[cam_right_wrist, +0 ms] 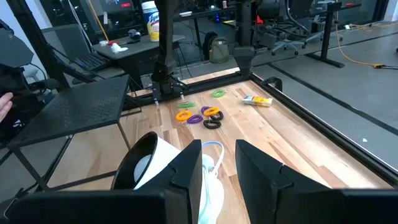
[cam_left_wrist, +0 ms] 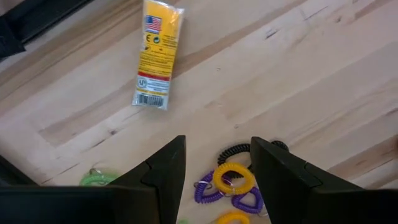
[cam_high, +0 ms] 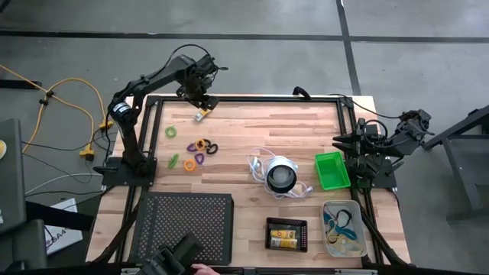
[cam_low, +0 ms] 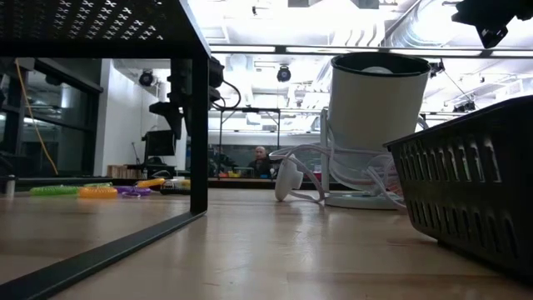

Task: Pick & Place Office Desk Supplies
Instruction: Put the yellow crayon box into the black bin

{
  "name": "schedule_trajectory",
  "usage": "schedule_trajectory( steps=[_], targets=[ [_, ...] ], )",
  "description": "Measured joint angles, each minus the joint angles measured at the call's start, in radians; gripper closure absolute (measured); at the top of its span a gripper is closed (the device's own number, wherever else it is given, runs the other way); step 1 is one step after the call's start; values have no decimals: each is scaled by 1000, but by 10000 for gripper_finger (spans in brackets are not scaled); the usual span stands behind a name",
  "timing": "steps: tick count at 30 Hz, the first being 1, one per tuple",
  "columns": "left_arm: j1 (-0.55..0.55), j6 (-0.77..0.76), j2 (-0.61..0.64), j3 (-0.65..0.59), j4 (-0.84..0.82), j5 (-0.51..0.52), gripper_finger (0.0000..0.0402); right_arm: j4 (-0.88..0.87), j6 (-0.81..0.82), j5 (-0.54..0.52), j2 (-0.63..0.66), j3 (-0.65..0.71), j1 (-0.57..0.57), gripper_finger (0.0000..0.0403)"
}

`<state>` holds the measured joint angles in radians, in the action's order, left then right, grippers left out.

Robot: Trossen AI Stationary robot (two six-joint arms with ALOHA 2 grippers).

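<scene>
A yellow-and-white pack [cam_high: 202, 114] lies flat on the table at the far left; it also shows in the left wrist view [cam_left_wrist: 158, 53]. My left gripper [cam_high: 199, 105] hangs open and empty just above and behind it [cam_left_wrist: 217, 168]. Purple, orange and dark loops [cam_high: 201, 147] lie in a cluster nearer, with two green loops [cam_high: 171, 131] beside them. My right gripper [cam_high: 338, 143] waits open and empty at the table's right, above the green tray [cam_high: 331, 169]; its fingers [cam_right_wrist: 217, 168] point toward the loops [cam_right_wrist: 199, 115].
A round white-and-black object [cam_high: 281, 176] with a white cord stands mid-table. A black tray [cam_high: 286, 233] holds yellow packs, and a clear tray [cam_high: 342, 228] holds cords, both at the near right. A black perforated platform [cam_high: 183, 221] stands at the near left. A black frame rims the table.
</scene>
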<state>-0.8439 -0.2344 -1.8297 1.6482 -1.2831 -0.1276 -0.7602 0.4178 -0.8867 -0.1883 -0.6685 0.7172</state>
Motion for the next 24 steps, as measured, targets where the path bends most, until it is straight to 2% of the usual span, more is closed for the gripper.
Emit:
schedule_trajectory(
  steps=[8,18,24],
  targets=[
    [18,-2,0,0,13,1,228,0,0,0,0,0,0,317],
    [109,-50,0,0,51,2,228,0,0,0,0,0,0,317],
    [136,-79,0,-1,54,42,228,0,0,0,0,0,0,317]
  ],
)
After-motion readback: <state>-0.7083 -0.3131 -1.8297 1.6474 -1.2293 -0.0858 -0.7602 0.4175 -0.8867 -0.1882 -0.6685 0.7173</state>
